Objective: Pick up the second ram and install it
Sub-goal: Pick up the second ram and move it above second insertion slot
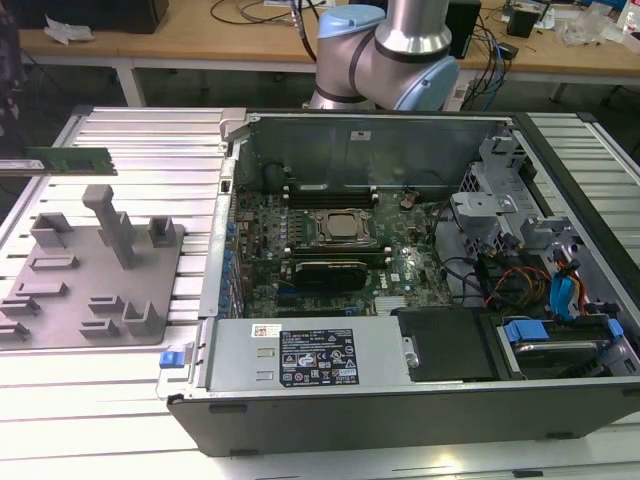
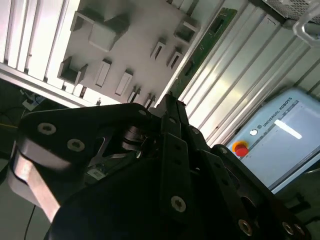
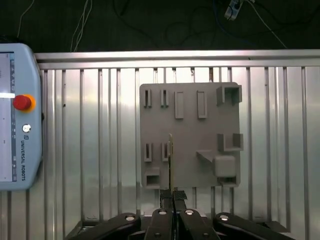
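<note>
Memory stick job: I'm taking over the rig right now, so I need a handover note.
Gripper: shut on the memory stick.
Stick: held in the air above the ribbed table, by the grey holder plate, apart from the open computer case.
Done: stick picked up.
Left: it is not yet in the computer.

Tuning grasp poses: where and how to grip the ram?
Grip the ram on its flat faces near the middle, coming down onto its long edge, as the gripper does. It is thin and long; the faces give the jaws broad contact.
</note>
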Motion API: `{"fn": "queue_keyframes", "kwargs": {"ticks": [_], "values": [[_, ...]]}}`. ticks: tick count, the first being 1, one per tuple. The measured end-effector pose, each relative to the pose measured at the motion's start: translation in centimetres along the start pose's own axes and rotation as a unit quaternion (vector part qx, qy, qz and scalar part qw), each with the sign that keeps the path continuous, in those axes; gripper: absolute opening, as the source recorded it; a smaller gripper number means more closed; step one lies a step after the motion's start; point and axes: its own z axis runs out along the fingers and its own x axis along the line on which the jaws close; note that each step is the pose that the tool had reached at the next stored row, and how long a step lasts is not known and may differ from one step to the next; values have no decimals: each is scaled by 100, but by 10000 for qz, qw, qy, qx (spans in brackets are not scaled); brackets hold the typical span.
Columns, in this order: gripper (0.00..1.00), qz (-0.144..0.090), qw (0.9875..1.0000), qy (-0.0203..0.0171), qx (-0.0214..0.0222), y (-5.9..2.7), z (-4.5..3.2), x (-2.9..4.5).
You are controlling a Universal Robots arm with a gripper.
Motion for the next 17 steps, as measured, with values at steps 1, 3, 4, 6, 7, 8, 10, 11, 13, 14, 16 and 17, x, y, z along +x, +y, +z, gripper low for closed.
{"fn": "queue_keyframes", "kwargs": {"ticks": [1, 3, 4, 6, 7, 8, 10, 11, 13, 14, 16, 17], "values": [[9, 0, 10000, 0, -1, -87, -1, -2], [9, 0, 10000, 0, -5, -277, -5, -3], [9, 0, 10000, 0, -8, -358, -6, -5], [9, -1, 10000, 0, -13, -522, -9, -6], [9, 0, 10000, 0, -15, -584, -10, -7], [9, 1, 10000, 0, -16, -622, -11, -7], [9, 0, 10000, 0, -19, -717, -12, -8], [9, 0, 10000, 0, -21, -786, -13, -9], [9, 1, 10000, 0, -24, -864, -14, -10], [9, -1, 10000, 0, -26, -938, -15, -10], [9, 0, 10000, 0, -28, -1028, -16, -12], [9, -1, 10000, 0, -30, -1121, -17, -12]]}}
